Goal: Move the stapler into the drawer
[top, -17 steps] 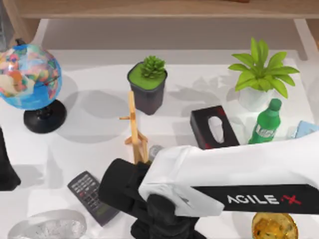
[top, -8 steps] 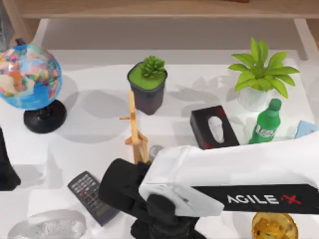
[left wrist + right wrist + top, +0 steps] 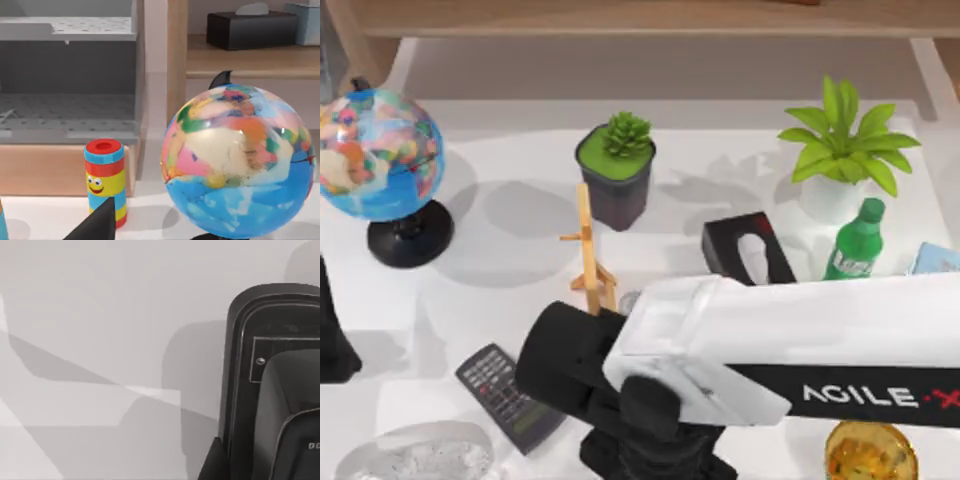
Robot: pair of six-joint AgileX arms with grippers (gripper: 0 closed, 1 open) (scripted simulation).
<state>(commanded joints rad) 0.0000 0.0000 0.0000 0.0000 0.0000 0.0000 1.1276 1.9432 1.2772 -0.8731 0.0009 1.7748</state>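
stapler [image 3: 272, 385] | black, rounded end, grey detail (small rivet) | held in right gripper above white table — right wrist view

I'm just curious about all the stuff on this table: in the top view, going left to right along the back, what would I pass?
Globe → small succulent in a dark pot → black tissue box → leafy plant in a white pot → green bottle.

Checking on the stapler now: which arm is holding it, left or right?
Right. The right arm reaches over the table's middle, and its wrist view has the stapler close up. The left arm sits parked at the left edge, facing the globe.
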